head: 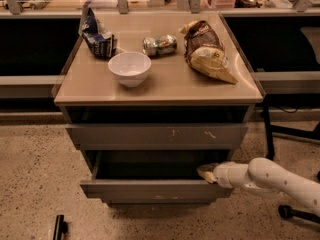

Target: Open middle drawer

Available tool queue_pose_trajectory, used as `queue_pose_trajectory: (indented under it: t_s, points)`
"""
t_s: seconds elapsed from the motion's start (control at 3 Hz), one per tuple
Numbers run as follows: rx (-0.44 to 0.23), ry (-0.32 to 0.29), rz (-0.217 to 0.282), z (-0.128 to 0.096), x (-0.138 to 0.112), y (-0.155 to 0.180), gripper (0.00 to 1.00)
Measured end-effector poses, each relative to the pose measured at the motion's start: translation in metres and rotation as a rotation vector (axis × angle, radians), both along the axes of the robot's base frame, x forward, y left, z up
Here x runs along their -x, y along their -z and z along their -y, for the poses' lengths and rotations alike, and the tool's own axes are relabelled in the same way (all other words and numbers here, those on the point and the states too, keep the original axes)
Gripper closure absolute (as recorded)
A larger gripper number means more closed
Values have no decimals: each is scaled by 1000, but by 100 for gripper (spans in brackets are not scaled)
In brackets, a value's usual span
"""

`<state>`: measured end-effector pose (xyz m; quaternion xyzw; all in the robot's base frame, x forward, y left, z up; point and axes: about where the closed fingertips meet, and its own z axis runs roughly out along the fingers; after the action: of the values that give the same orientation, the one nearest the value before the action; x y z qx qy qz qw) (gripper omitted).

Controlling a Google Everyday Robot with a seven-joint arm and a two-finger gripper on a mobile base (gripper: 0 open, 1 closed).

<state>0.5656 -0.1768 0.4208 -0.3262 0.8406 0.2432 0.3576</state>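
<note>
The middle drawer [150,189] is a wide plain grey drawer, pulled out from the cabinet so its dark interior [150,165] shows. My gripper [206,173] on the white arm [270,178] reaches in from the right and sits at the drawer's top right edge, just inside the front. The top drawer front [157,135] with pale scratch marks is above it. The lowest drawer is hidden under the pulled-out front.
On the cabinet top [85,86] stand a white bowl [129,68], a blue chip bag [97,34], a lying can [159,45] and a brown chip bag [206,50]. A black chair base [287,211] is at lower right. A dark object [59,227] lies on the speckled floor.
</note>
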Motion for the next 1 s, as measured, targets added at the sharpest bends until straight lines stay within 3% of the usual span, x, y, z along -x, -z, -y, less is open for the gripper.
queue_pose_trajectory:
  t_s: [0.33,0.67,1.0]
  points:
    - [-3,-16,-8,-2,4,0,100]
    - [-34,-116,-51,-17,33,6,100]
    - [-41,-140,-58,-21,39,5,100]
